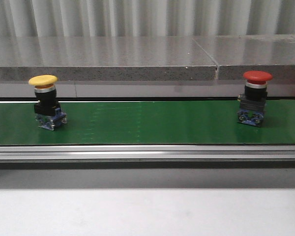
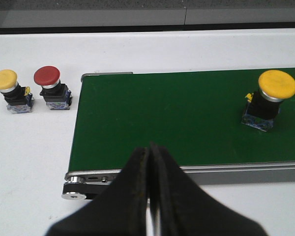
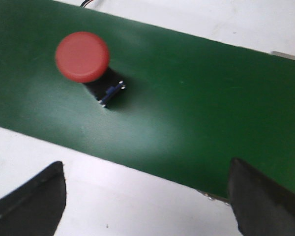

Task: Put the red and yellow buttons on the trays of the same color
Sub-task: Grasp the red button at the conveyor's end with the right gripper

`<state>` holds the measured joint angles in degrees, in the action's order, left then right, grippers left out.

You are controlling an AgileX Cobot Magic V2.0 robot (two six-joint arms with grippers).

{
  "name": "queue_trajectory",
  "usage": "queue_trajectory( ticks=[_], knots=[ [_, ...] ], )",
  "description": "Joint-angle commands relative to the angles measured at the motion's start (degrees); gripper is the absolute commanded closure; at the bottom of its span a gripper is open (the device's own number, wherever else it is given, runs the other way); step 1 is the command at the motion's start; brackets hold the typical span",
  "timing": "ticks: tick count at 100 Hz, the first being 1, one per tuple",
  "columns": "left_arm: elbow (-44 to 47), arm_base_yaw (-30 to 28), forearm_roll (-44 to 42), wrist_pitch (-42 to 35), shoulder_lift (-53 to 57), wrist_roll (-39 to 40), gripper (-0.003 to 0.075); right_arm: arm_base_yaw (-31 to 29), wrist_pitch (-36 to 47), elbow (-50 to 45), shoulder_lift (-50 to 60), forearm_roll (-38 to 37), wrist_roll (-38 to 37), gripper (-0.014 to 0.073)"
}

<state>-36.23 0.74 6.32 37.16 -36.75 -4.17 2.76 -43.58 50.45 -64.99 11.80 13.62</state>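
the red button (image 3: pixel 82 57) stands upright on the green belt (image 3: pixel 196 98) at about eleven o'clock from the wide-open right gripper (image 3: pixel 146 196), the nearer arm, while the left gripper (image 2: pixel 151 162) is pinched closed, the yellow button (image 2: pixel 270 98) at two o'clock; no writing is legible.

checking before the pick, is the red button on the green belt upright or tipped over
Upright: the red button stands on its base on the green belt, red cap on top.
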Motion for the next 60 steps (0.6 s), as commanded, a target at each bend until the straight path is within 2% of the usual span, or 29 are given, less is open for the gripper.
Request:
queue_trajectory(
  ticks=[1,41,53,60],
  knots=[
    [-1.58,0.58,0.42,-4.36,0.18,0.07,0.0740,1.73,2.88,3.03,-2.58,0.89,1.06,-0.0059],
    [-1.58,0.58,0.42,-4.36,0.18,0.07,0.0740,3.52,5.02,11.51,-18.15,0.89,1.23,-0.0043],
    [-1.58,0.58,0.42,-4.36,0.18,0.07,0.0740,3.46,6.78,12.97,-21.33,0.89,1.23,0.0052],
    [-1.58,0.58,0.42,-4.29,0.18,0.07,0.0740,3.46,6.70,13.55,-22.51,0.84,1.23,0.0167]
  ],
)
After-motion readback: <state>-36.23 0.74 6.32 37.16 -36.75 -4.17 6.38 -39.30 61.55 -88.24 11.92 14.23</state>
